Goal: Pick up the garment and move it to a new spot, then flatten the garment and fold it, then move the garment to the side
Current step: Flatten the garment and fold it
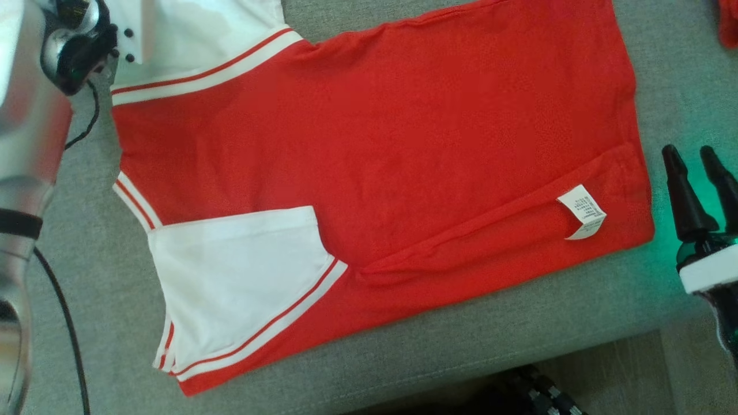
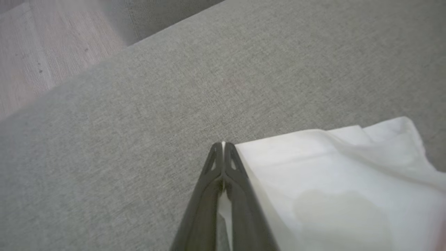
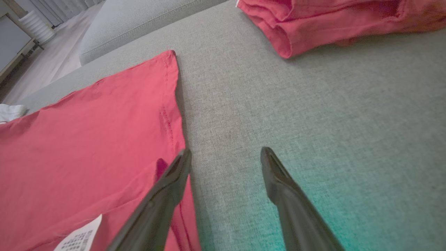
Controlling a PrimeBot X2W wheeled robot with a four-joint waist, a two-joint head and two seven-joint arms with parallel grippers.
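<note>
Red knit with white sleeves: the shirt lay spread across the middle of a grey upholstered cushion, collar end toward 9 o'clock and hem toward 3 o'clock. We noted the near side turned inward along a long crease, exposing a care label at 4 o'clock. The near sleeve lay folded over the body at 7 o'clock. The far sleeve sat at 11 o'clock, beside the left arm.

In the left wrist view, the left gripper had its fingers pressed together with a sliver of white between them. We judged it to be pinching the very edge of the far sleeve. The right gripper stood spread wide at 3 o'clock, just beside the hem and holding nothing. A second red garment lay well apart at 1 o'clock.

Risks, in our judgement:
- The pinch looked shallow, so the sleeve edge could slip free under any brisk pull.
- With nothing anchoring the hem, drawing the sleeve across could drag the whole shirt and undo the crease.
- The cushion's front edge ran close at 6 o'clock, with floor beyond. A pull that way could spill cloth over it.
</note>
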